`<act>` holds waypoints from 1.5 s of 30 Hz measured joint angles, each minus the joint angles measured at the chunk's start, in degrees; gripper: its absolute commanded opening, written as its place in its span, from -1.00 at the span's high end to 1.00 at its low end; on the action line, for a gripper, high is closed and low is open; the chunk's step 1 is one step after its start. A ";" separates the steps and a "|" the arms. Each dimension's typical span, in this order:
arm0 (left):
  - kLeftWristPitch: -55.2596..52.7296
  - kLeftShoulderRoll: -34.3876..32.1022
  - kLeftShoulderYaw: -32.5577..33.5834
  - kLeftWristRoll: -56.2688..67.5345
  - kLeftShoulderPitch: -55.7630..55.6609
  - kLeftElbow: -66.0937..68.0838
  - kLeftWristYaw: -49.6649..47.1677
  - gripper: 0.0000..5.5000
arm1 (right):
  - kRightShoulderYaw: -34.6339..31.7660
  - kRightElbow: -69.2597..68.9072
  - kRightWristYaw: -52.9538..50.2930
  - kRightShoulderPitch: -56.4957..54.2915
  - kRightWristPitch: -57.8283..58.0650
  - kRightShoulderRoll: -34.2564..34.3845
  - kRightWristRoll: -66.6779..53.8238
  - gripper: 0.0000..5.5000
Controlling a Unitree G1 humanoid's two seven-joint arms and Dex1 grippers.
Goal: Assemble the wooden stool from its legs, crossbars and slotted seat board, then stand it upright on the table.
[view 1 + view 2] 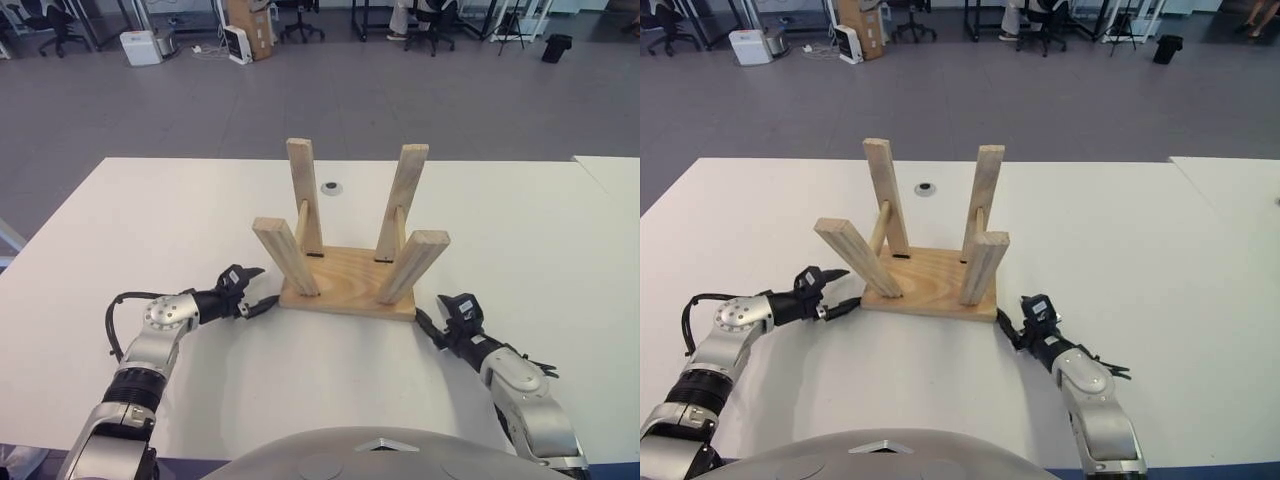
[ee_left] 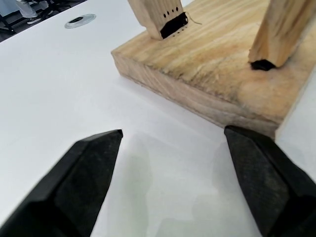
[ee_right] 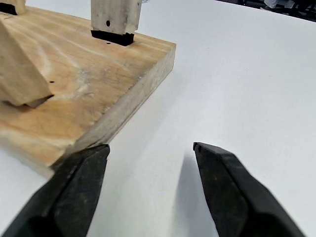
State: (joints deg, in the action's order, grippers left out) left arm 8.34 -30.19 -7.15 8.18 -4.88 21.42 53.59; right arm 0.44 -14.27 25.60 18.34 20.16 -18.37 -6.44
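Left eye view: the left claw [image 1: 268, 288] and right claw [image 1: 430, 308], both spread wide, should pinch the upside-down stool [image 1: 400, 200] evenly by its seat board [image 1: 345, 290], then flip slowly.

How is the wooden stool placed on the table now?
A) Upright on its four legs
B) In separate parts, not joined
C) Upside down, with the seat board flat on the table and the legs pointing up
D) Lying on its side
C: the seat board lies flat on the table, and the four legs rise from it, pointing upward.
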 measured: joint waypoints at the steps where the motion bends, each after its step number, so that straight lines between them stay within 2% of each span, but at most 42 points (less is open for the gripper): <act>1: -2.80 -0.65 -0.18 0.36 1.62 -3.97 0.49 -0.39 | -0.53 -0.95 0.67 0.04 1.78 -0.89 -0.87 -0.16; 5: -17.77 -4.19 1.51 7.02 4.49 -19.13 2.13 -0.39 | -5.56 -10.38 1.76 -0.06 12.09 -4.48 -9.34 -0.16; 6: -23.74 -5.27 3.93 10.95 4.21 -23.92 1.96 -0.39 | -8.23 -14.67 1.72 -0.45 16.42 -5.91 -13.83 -0.16; 10: -35.96 -8.36 10.24 19.34 2.21 -32.28 1.58 -0.39 | -15.30 -21.52 0.02 -4.15 26.03 -8.23 -25.37 -0.16; 14: -41.33 -9.28 11.82 20.94 1.84 -34.64 1.74 -0.39 | -19.74 -22.93 -0.68 -7.51 31.52 -10.54 -33.60 -0.16; 17: -37.66 -9.79 10.68 20.35 2.06 -32.38 4.95 -0.39 | -20.45 -21.67 4.11 -8.70 31.71 -15.45 -34.57 -0.16; 23: -22.68 -12.60 7.91 15.70 1.62 -16.62 17.24 -0.39 | -15.80 -0.88 28.67 -4.27 18.81 -30.85 -26.06 -0.16; 25: -18.55 -13.12 6.54 13.40 0.26 -11.53 20.65 -0.39 | -12.58 3.83 35.27 -5.31 14.18 -33.49 -23.38 -0.16; 29: -13.75 -12.07 3.62 11.32 -4.79 -3.89 25.01 -0.39 | -7.35 8.21 42.69 -12.77 8.29 -32.57 -22.70 -0.16; 33: -11.45 -5.97 -1.26 9.65 -9.03 -1.02 27.24 -0.39 | 0.56 15.31 45.43 -21.10 0.27 -27.95 -17.56 -0.16; 35: -11.43 -3.63 -3.27 9.33 -9.98 -0.78 28.17 -0.26 | 4.86 20.50 47.03 -24.72 -3.20 -26.16 -13.46 -0.16; 39: -10.24 -0.27 -4.42 8.94 -10.49 1.55 27.33 -0.04 | 9.38 30.19 49.73 -29.12 -9.21 -22.83 -9.12 0.07; 43: -8.82 0.22 -4.41 7.98 -10.52 3.55 26.99 0.20 | 8.71 33.59 51.11 -30.57 -11.27 -20.24 -9.77 0.33; 45: -7.96 0.16 -3.89 7.72 -10.51 4.61 26.87 0.29 | 8.11 33.60 51.96 -30.94 -11.43 -19.26 -10.38 0.35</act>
State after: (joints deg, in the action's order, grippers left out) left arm 0.37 -30.03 -11.03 15.90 -15.38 26.03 80.46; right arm 8.55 19.33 77.56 -12.60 8.72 -37.63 -16.82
